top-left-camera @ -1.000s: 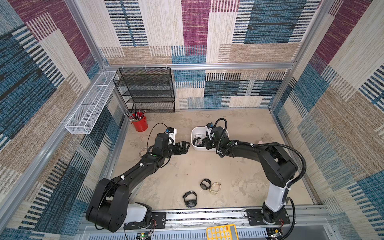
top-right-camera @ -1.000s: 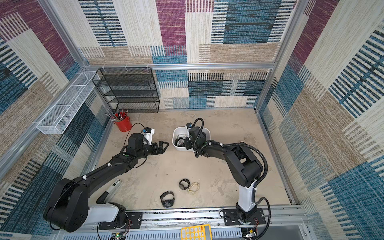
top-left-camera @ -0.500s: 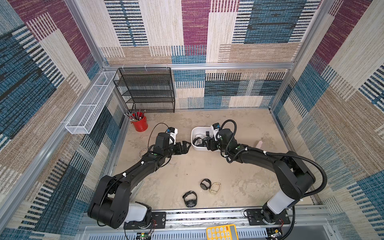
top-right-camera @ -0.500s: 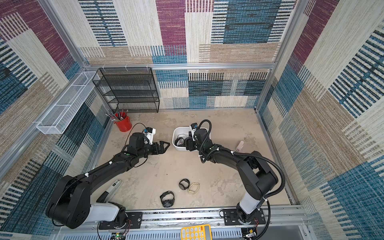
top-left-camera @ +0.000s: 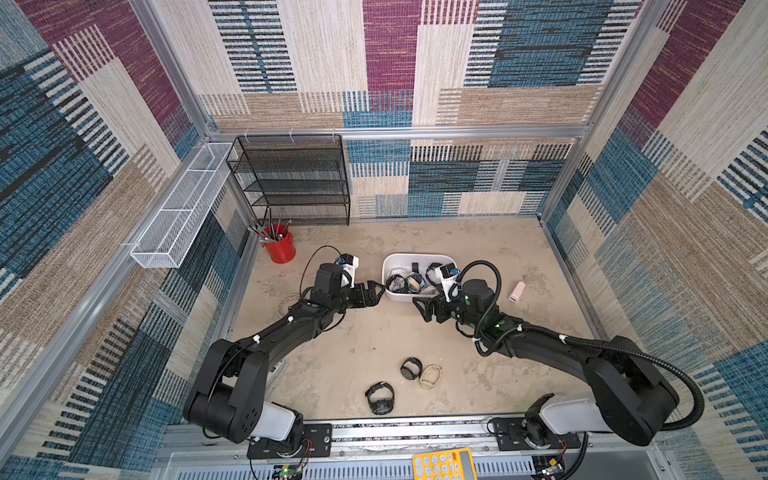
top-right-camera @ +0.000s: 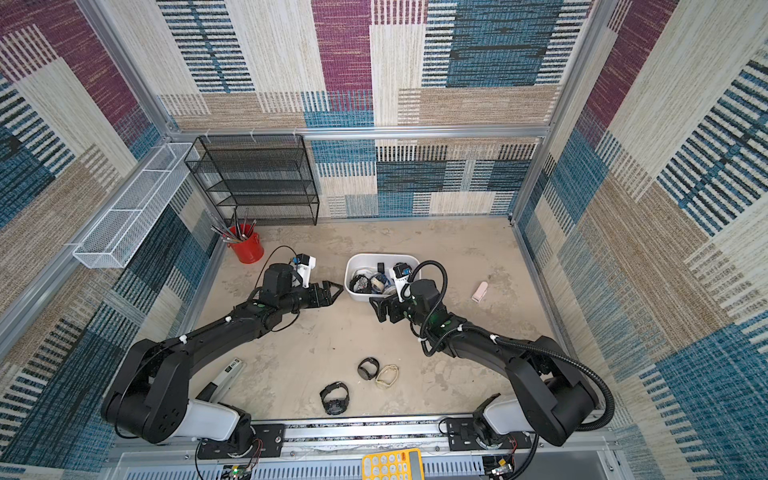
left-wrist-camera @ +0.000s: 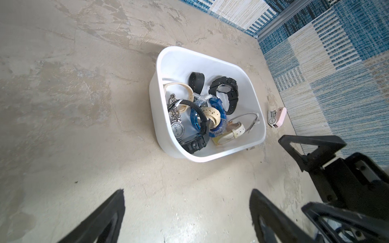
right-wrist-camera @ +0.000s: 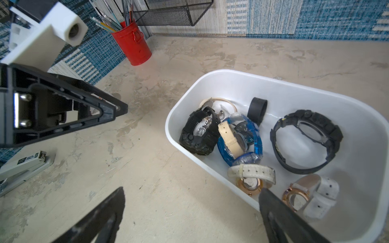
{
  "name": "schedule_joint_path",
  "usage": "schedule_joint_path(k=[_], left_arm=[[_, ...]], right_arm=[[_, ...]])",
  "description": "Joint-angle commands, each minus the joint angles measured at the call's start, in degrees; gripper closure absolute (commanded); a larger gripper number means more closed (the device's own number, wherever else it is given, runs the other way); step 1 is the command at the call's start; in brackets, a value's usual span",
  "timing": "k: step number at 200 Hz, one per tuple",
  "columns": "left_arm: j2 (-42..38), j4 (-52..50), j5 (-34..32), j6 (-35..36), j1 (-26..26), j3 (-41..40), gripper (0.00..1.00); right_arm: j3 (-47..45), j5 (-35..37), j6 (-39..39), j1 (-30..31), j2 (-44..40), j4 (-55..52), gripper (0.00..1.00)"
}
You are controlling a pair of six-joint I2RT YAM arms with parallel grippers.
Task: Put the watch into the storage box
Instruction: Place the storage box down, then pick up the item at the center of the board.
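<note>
The storage box (top-left-camera: 417, 257) (top-right-camera: 381, 257) (left-wrist-camera: 159, 63) (right-wrist-camera: 231, 72) is a white tub on the table holding several watches, among them a big black watch (right-wrist-camera: 307, 138) and a blue one (right-wrist-camera: 256, 145). Three more watches lie near the front edge: a black watch (top-left-camera: 379, 398) (top-right-camera: 335, 397), a smaller black watch (top-left-camera: 411, 368) and a cream watch (top-left-camera: 430, 376). My left gripper (top-left-camera: 376, 291) (top-right-camera: 338, 291) (left-wrist-camera: 187, 191) is open and empty just left of the box. My right gripper (top-left-camera: 419, 309) (top-right-camera: 376, 309) (right-wrist-camera: 192, 189) hangs open and empty at the box's front edge.
A red pen cup (top-left-camera: 279, 247) (right-wrist-camera: 132, 46), a black mesh shelf (top-left-camera: 295, 178) and a white wire tray (top-left-camera: 178, 208) stand at the back left. A pink stapler (top-left-camera: 516, 291) (left-wrist-camera: 276, 117) lies right of the box, a grey stapler (top-right-camera: 228, 370) (right-wrist-camera: 23, 166) front left, a yellow calculator (top-left-camera: 444, 463) on the front rail.
My right gripper has drawn back from over the box toward the front and its jaws have spread wide. The left arm has stayed almost still.
</note>
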Motion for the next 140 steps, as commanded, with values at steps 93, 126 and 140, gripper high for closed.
schedule_joint_path(k=[93, 126, 140], left_arm=[[-11.46, -18.71, -5.37, 1.96, -3.84, -5.91, 0.15], [-20.39, -25.55, -14.05, 0.59, -9.4, -10.44, 0.17], [-23.89, -26.42, -16.73, -0.41, -10.91, -13.11, 0.18]], right_arm=[[2.43, 0.81, -0.13, 0.0, 2.06, 3.62, 0.01], [2.57, 0.86, 0.2, 0.01, 2.14, 4.5, 0.0], [2.96, 1.02, 0.24, 0.06, 2.8, 4.8, 0.0]])
